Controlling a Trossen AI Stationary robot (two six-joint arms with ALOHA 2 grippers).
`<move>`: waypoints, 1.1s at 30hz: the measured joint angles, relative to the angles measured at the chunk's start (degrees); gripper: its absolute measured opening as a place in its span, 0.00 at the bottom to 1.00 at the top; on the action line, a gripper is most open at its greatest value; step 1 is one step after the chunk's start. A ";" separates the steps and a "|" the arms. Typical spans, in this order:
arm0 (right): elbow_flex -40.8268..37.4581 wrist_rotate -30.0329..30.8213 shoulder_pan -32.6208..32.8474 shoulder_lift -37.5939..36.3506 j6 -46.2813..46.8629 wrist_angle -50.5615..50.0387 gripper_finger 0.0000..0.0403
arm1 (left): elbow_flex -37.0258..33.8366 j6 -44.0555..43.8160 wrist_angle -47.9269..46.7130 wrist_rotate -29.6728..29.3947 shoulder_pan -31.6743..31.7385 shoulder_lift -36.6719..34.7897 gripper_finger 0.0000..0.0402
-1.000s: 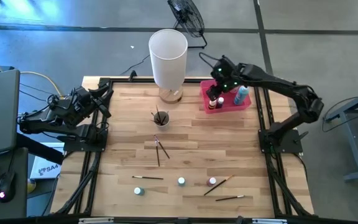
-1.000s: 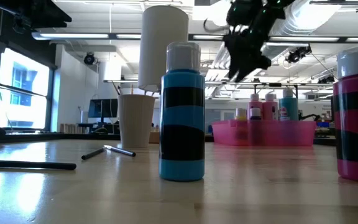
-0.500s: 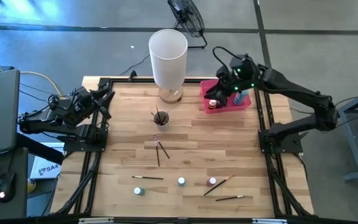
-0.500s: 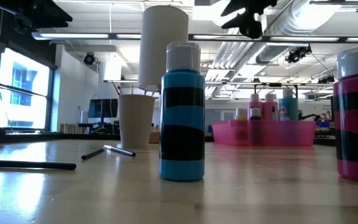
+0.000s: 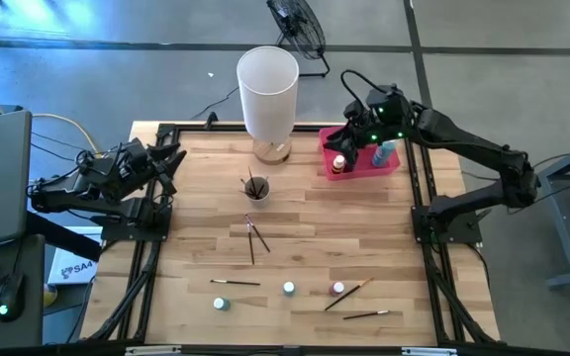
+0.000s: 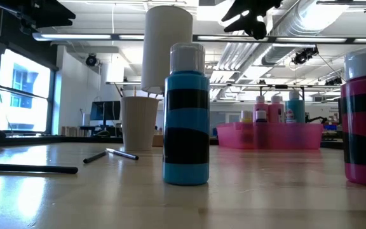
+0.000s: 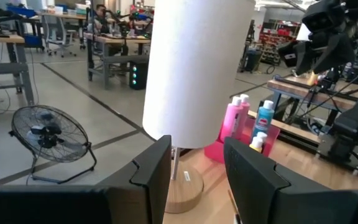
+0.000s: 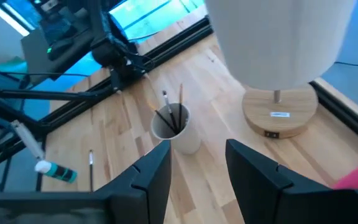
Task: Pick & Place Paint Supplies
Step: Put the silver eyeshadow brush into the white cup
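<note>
Hovering over the pink tray (image 5: 330, 146) (some bottles in), right gripper (image 5: 349, 136) spread, empty; brushes (image 5: 255, 234), small bottles (image 5: 289, 288) remain on tabletop (image 5: 196, 218).

The right gripper (image 5: 349, 137) hangs above the tray (image 5: 326, 144) at the far right of the table (image 5: 384, 227), and in the tray, right under and beside it, stand several paint bottles (image 5: 338, 167). To its left stands the tall cylinder (image 5: 267, 94) on its round base, and a little nearer than that the cup (image 5: 256, 188) with brushes in it. Well nearer than the gripper lie loose paintbrushes (image 5: 256, 235) in the middle of the table and, along the near edge, three small bottles (image 5: 288, 288) and more brushes, while the left gripper (image 5: 169, 158) waits at the far left edge, well apart from all of them.
</note>
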 joint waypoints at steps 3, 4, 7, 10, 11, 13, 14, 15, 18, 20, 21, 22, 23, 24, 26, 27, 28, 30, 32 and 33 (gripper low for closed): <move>0.00 1.35 0.00 0.00 -0.01 0.00 0.36 | 0.00 0.00 0.02 0.02 -0.02 0.00 0.36; 0.00 1.75 0.02 0.00 -0.01 0.01 0.36 | 0.00 0.00 0.04 0.07 0.00 0.00 0.36; 0.00 2.31 0.00 0.00 -0.01 -0.01 0.36 | 0.00 0.00 0.17 1.31 -0.02 0.00 0.36; 0.00 2.28 0.00 0.00 -0.01 -0.01 0.36 | 0.00 -0.08 0.77 2.85 -0.01 0.00 0.36; 0.00 2.14 0.00 0.00 -0.01 -0.01 0.36 | 0.00 -0.36 1.11 3.19 -0.01 0.00 0.36; 0.00 2.10 0.00 0.00 -0.01 -0.03 0.36 | -0.02 -1.67 2.17 3.97 -0.01 0.00 0.36; 0.00 2.11 0.02 0.00 -0.01 -0.01 0.36 | -0.02 -2.43 2.78 3.98 0.00 0.00 0.36; 0.00 2.11 0.00 0.00 -0.01 -0.01 0.36 | -0.02 -3.18 3.23 3.96 0.00 0.00 0.36; 0.00 2.22 0.00 0.00 -0.03 0.15 0.36 | -0.02 -4.60 4.50 3.97 -0.02 -0.01 0.36; 0.00 3.04 0.00 0.00 -0.49 1.34 0.36 | -0.02 -4.72 4.64 4.08 -0.02 0.00 0.36; 0.00 3.64 0.00 0.00 -1.16 2.30 0.36 | -0.02 -4.68 4.60 4.20 0.00 -0.02 0.36; 0.00 4.22 0.00 0.00 -1.44 3.33 0.36 | -0.02 -4.66 4.61 4.24 0.00 0.00 0.36; 0.00 4.78 0.00 0.00 -1.49 4.43 0.36 | -0.02 -4.63 4.61 4.25 -0.01 0.00 0.36; 0.00 5.05 0.00 0.00 -1.49 5.69 0.36 | -0.02 -4.60 4.60 4.26 0.00 -0.01 0.36; 0.00 4.82 0.00 0.00 -1.47 8.38 0.36 | -0.02 -4.55 4.59 4.26 0.00 0.00 0.36; 0.00 4.76 0.00 0.00 -1.21 9.78 0.36 | -0.02 -4.55 4.59 4.26 -0.02 0.00 0.36; 0.00 4.76 0.00 0.00 -0.75 11.15 0.36 | -0.02 -4.56 4.59 4.26 -0.02 -0.02 0.36; 0.00 4.82 0.00 0.00 1.79 13.45 0.36 | -0.02 -4.70 4.56 4.27 -0.01 -0.01 0.36; 0.00 4.82 0.03 0.00 5.35 14.87 0.36 | -0.02 -4.74 4.52 4.28 -0.02 0.00 0.36; 0.00 4.85 0.19 0.00 7.02 15.30 0.36 | -0.02 -4.99 4.52 4.28 -0.02 0.00 0.36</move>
